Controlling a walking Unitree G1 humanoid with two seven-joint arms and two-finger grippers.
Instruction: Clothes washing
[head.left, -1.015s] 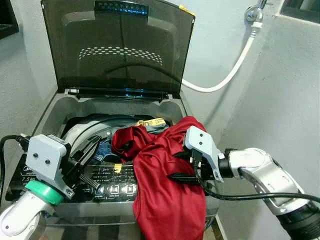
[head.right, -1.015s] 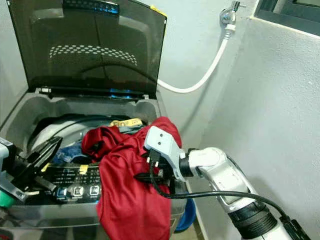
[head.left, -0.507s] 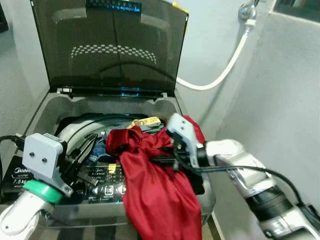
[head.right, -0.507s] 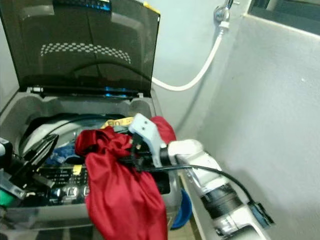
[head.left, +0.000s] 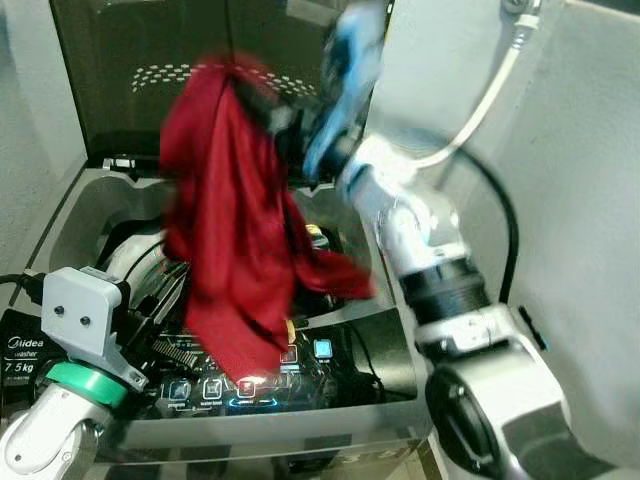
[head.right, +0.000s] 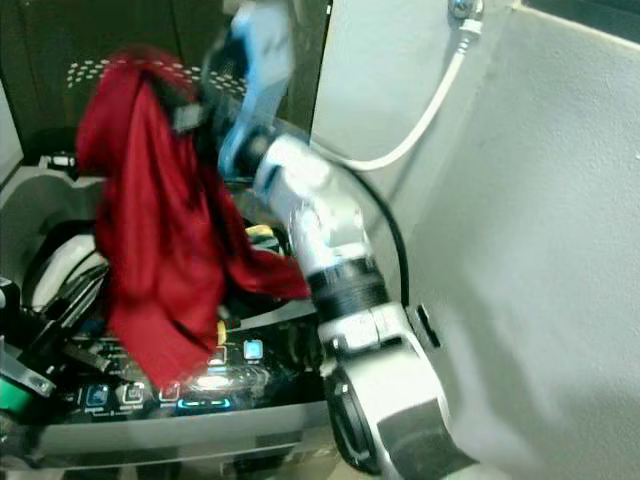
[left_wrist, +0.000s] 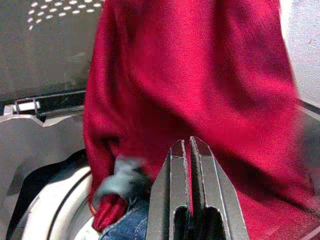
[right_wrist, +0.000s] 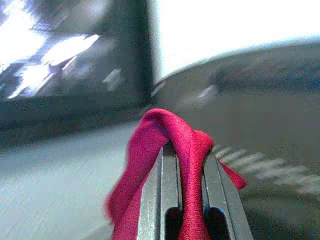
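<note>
The open washing machine (head.left: 95, 205) is viewed downward from the head by both eye views. The red garment (left_wrist: 200, 75) is seen close by each wrist view, along its own fingers.

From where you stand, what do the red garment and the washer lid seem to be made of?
The red garment looks like thin, smooth woven fabric with a slight sheen; it drapes in soft folds from the right gripper. The washer lid seems dark, tinted, see-through plastic or glass; I cannot tell which.

Motion blur smears the raised right gripper (head.left: 335, 75) and red garment (head.left: 235, 220).
</note>
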